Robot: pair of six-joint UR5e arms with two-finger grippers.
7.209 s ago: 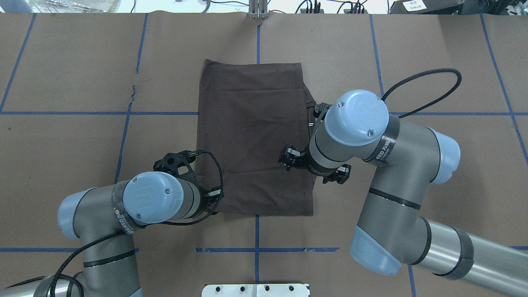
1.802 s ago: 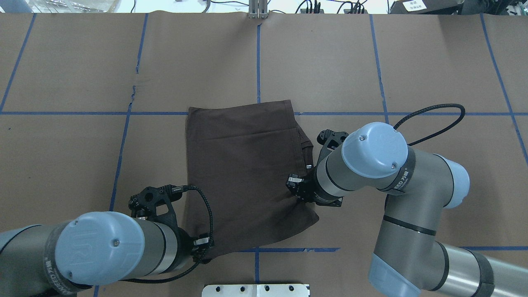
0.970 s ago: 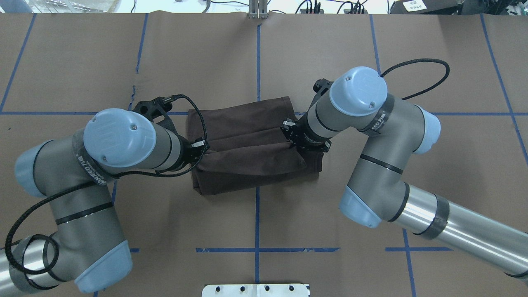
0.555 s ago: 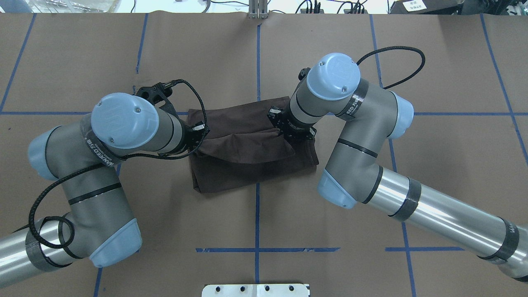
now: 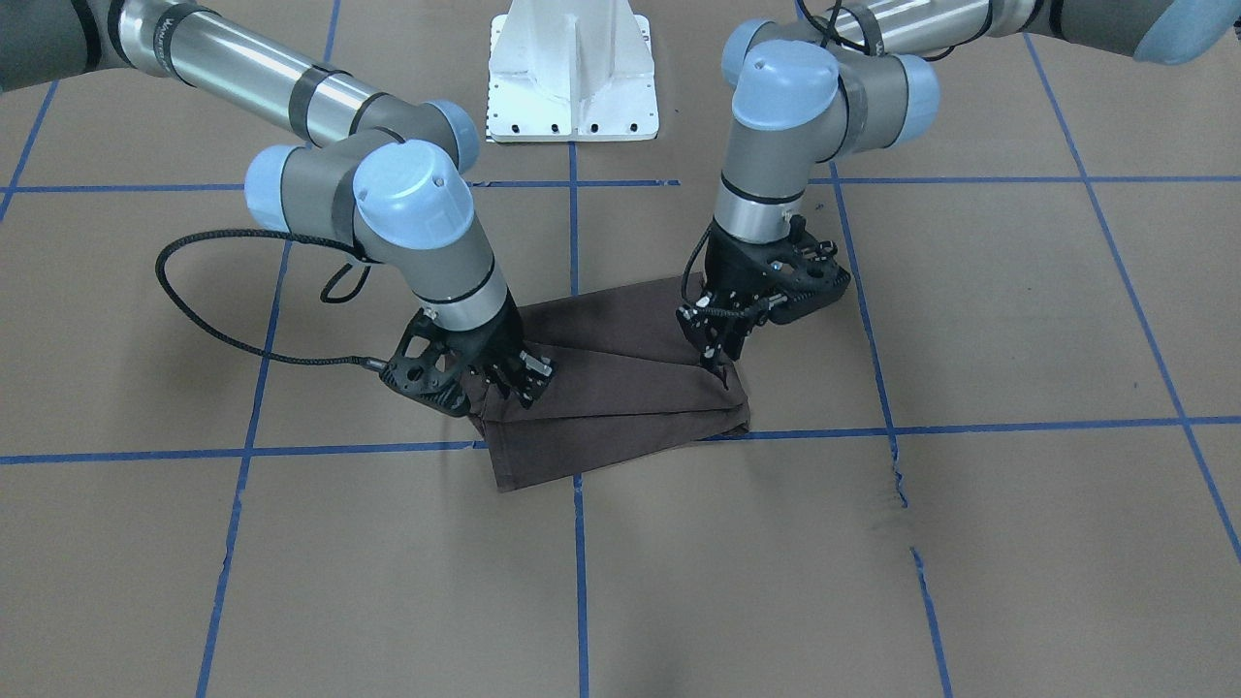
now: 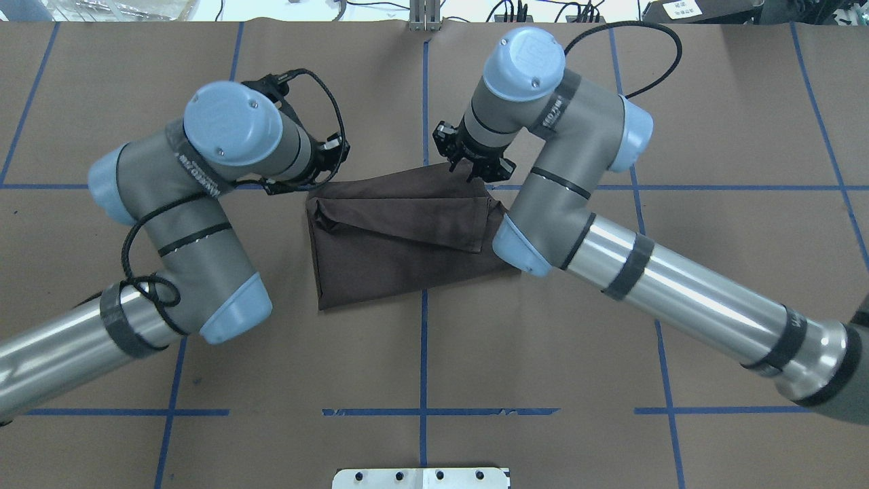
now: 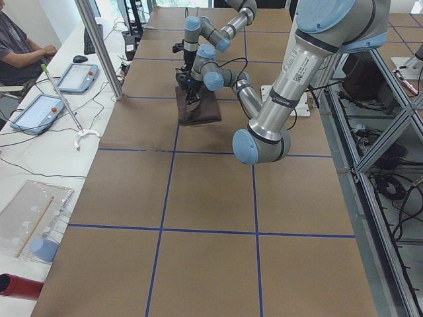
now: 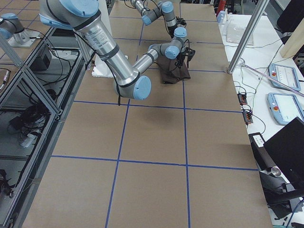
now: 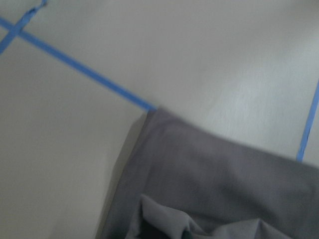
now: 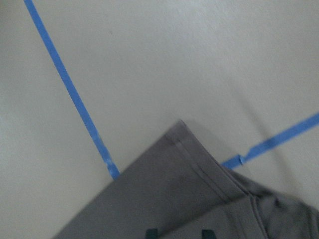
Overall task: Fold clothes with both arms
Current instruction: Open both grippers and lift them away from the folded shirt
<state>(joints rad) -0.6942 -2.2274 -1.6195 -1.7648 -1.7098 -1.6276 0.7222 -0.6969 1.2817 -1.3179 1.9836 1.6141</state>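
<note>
Blue tape crosses our counter; mid-frame, our left hand and right hand each hover over the folded shirt.

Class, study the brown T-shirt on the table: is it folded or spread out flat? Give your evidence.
Folded. The T-shirt lies as a compact block, with an upper flap doubled over the lower layer.

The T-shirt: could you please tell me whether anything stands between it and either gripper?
Nothing visible does. The left gripper and the right gripper are both raised above the folded T-shirt, one at each end, with no other object between them and the fabric.
</note>
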